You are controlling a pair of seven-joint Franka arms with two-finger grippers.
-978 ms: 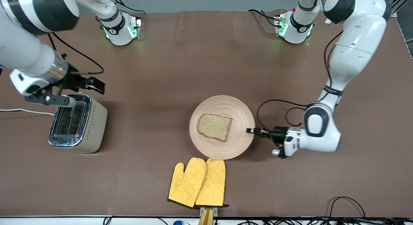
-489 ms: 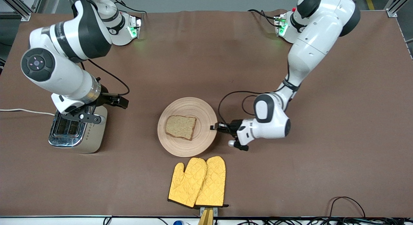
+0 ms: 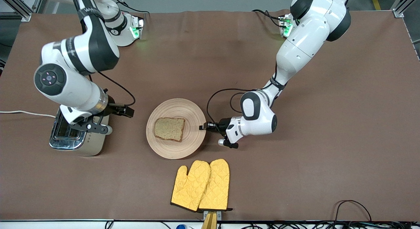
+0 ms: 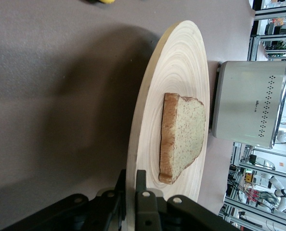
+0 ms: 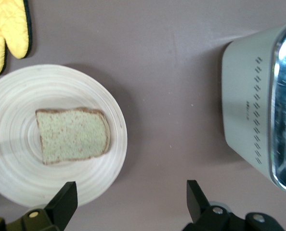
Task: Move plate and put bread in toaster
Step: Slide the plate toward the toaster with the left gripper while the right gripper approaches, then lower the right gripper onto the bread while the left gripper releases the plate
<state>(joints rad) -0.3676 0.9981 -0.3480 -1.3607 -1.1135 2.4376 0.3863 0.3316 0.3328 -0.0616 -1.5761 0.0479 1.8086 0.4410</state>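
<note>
A robotics lab: aluminium framing (image 3: 19, 4) and loose cables (image 3: 354, 219) surround the cloth-covered table (image 3: 328, 176).

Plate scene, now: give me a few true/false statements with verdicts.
1. The left pincer is shut on the rim of the plate. True.
2. The bread stands in a slot of the toaster. False: it lies flat on the plate.
3. The right pincer holds the bread. False: it is open, over the table beside the toaster.
4. The yellow oven mitts lie nearer the front camera than the plate. True.
</note>
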